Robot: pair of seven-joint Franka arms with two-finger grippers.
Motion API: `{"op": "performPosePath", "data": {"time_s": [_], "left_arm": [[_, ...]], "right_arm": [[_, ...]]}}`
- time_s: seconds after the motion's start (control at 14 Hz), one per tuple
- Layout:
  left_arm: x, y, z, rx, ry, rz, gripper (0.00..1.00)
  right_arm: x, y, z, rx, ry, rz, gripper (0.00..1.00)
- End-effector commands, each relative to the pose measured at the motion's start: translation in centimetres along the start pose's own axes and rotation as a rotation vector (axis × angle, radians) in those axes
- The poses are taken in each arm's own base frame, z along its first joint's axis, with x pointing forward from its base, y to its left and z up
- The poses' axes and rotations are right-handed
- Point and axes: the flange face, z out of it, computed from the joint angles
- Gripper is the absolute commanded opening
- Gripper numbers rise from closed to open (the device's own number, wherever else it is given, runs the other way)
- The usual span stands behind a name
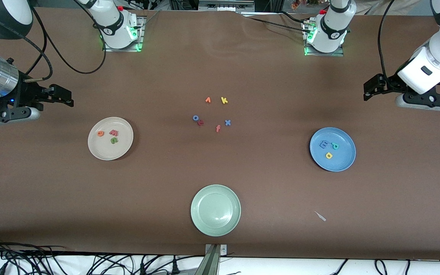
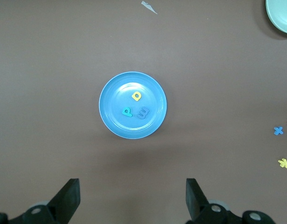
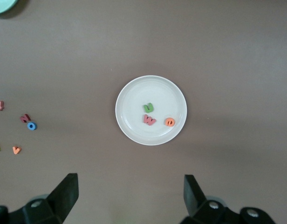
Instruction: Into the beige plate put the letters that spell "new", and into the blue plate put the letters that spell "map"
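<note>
e, w, n letters (image 1: 108, 135) already laid in beige plate (image 1: 122, 149); m, p, a letters (image 1: 329, 148) in blue plate (image 1: 344, 163). Sorting looks finished, with left hand (image 1: 369, 91) and right hand (image 1: 66, 98) parked wide open, empty, above desk (image 1: 220, 179) ends.

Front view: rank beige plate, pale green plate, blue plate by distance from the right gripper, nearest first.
Right gripper hangs open at the right arm's end of the table.
1. Beige plate, at that same end, holding the e, w and n.
2. Pale green plate, mid-table, nearest the front camera.
3. Blue plate, toward the left arm's end, holding the m, p and a.
</note>
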Motion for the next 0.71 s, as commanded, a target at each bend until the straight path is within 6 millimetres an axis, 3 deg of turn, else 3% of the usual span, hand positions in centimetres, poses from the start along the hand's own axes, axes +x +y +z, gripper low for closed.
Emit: {"op": "performPosePath", "data": {"time_s": [0.0,0.64], "left_arm": [[-0.09,0.01,-0.32,-0.024,-0.002,-0.009,1.0],[-0.05,0.17,-0.24,-0.024,-0.004,-0.009,1.0]], "right_arm": [[0.28,-1.04,-1.16,0.004,0.009,-0.033,1.0],[0.27,-1.98,-1.33,-0.003,0.012,-0.047,1.0]]}}
